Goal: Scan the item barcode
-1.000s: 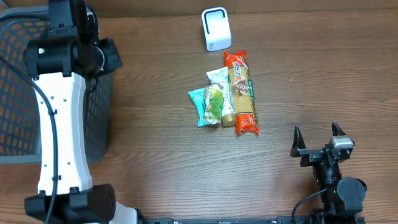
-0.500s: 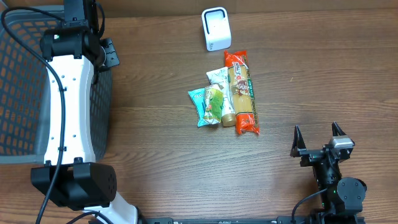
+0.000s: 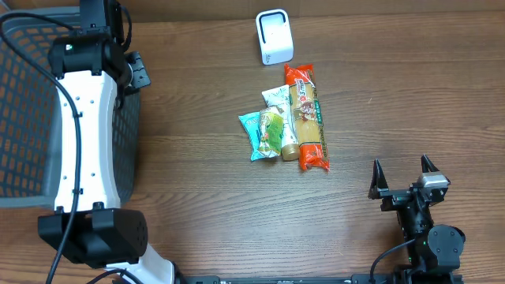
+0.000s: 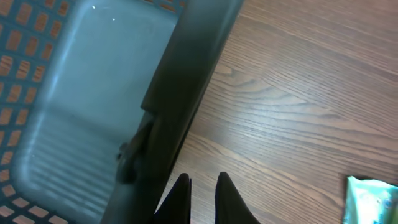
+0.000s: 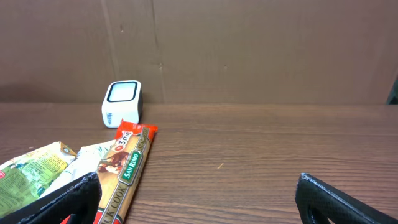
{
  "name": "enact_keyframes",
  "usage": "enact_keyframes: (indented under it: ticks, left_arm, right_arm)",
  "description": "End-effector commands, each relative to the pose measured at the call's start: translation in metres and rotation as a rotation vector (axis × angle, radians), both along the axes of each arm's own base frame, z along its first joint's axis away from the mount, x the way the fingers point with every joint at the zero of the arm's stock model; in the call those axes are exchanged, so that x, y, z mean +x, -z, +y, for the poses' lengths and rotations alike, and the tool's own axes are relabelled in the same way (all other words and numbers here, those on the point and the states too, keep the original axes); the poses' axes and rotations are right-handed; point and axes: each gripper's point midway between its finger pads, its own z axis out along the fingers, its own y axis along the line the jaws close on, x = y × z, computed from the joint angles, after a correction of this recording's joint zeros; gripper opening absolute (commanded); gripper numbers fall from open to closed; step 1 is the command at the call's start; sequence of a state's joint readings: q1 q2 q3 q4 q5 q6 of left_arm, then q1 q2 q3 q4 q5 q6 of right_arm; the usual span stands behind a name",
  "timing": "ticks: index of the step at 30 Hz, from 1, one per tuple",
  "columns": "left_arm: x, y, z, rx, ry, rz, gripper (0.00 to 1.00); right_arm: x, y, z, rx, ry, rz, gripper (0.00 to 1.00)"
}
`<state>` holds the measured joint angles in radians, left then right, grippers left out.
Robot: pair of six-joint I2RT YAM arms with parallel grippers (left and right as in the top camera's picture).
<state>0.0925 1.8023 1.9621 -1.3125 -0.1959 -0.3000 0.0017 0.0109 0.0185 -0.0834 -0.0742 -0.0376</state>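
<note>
- Left gripper (image 4: 202, 182): fingers pressed nearly together with nothing in them, hanging right by the dark rim of the basket (image 3: 24, 102).
- Right gripper (image 3: 401, 166): spread wide and empty, low at the table's near right.
- Pasta packet (image 5: 127, 167): orange, reads "3min", "San Remo" and "...CK COOK". It lies mid-table, one end near the white scanner (image 3: 274, 36), touching the white-and-blue packet alongside.

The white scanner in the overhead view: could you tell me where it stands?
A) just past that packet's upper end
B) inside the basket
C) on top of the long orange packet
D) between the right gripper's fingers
A: the white scanner stands beyond the upper end of the long orange packet.
</note>
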Motion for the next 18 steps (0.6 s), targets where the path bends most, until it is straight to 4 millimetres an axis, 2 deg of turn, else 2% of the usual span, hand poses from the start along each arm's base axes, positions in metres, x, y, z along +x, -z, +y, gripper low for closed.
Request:
enact_keyframes:
  ticks: [1,4,6,8,10,13,16,18]
  left_arm:
    - [-0.003,-0.048,-0.019,-0.108,0.052,-0.139,0.11]
    - [-0.009,-0.069,-0.050,-0.230,0.177,-0.182,0.19]
    - [-0.017,-0.082,-0.070,-0.315,0.256,-0.202,0.34]
    - [-0.032,-0.097,-0.093,-0.426,0.326,-0.219,1.00]
    - [-0.047,-0.110,-0.112,-0.515,0.379,-0.233,1.00]
    - [-0.059,-0.115,-0.118,-0.544,0.391,-0.227,1.00]
    - [-0.074,-0.110,-0.120,-0.561,0.375,-0.171,1.00]
    - [-0.092,-0.100,-0.122,-0.585,0.350,-0.085,1.00]
  right_arm:
    - [0.000,0.002,0.002,-0.012,-0.009,-0.003,1.00]
    - [0.000,0.002,0.002,-0.012,-0.009,-0.003,1.00]
    - [0.000,0.002,0.002,-0.012,-0.009,-0.003,1.00]
    - [0.000,0.002,0.002,-0.012,-0.009,-0.003,1.00]
    - [0.000,0.002,0.002,-0.012,-0.009,-0.003,1.00]
    - [0.000,0.002,0.002,-0.012,-0.009,-0.003,1.00]
    - [0.000,0.002,0.002,-0.012,-0.009,-0.003,1.00]
    - [0.000,0.002,0.002,-0.012,-0.009,-0.003,1.00]
